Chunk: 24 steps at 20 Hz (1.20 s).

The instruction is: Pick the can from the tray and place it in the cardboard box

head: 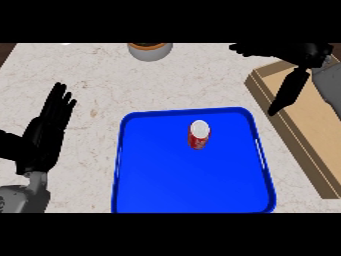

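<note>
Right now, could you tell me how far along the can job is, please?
Nothing looks done: the can stands upright on the blue tray, untouched. In hand: nothing; the right hand hangs open over the cardboard box, and the left hand rests open left of the tray. Left: grasping the can, carrying it and placing it in the box.

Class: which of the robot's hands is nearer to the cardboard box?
Right. The right hand hangs over the cardboard box's far end, fingers pointing left. The left hand rests open at the left edge, beside the blue tray.
</note>
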Motion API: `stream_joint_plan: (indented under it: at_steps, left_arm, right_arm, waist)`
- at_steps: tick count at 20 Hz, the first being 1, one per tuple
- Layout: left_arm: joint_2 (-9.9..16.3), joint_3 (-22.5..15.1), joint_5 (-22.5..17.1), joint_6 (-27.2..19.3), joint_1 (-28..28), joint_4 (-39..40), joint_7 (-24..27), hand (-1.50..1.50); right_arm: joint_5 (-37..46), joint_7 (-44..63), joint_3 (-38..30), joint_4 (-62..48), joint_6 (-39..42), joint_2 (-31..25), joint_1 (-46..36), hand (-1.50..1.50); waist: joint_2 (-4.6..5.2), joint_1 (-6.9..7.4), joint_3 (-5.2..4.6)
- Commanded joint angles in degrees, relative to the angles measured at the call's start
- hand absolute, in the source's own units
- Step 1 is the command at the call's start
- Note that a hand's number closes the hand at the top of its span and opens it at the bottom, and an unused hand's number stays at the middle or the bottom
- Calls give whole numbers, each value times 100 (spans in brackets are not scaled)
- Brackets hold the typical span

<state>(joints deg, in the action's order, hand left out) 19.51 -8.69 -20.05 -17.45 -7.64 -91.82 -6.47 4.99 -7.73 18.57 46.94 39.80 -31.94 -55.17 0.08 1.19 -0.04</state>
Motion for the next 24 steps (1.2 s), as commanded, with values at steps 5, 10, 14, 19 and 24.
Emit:
stream_joint_plan:
  at_steps: [5, 10, 14, 19, 24]
  left_arm:
    - [106, 272, -65, 165, 626, -736, -275, 0]
    - [-238, 362, 268, 234, 25, 253, 128, 0]
    - [-82, 425, 230, 290, 244, -336, -352, 0]
    - [-479, 378, 481, 197, -1, -23, -265, 0]
    - [-479, 532, 507, 443, 338, -237, -221, 0]
  right_arm:
    - [-518, 1240, -504, 892, 600, 486, 161, -150]
    - [79, 1451, -376, 1064, 350, 857, 382, -150]
    - [334, 1821, -342, 1313, -13, 1274, 656, -150]
    - [585, 1644, -453, 1225, 279, 1400, 804, -150]
    - [566, 2295, -689, 1965, 283, 1633, 1139, -150]
  waist:
    - [-46, -115, 2]
    - [-13, -128, 1]
    - [-16, -93, 4]
    - [-3, -95, 4]
    - [-15, -113, 3]
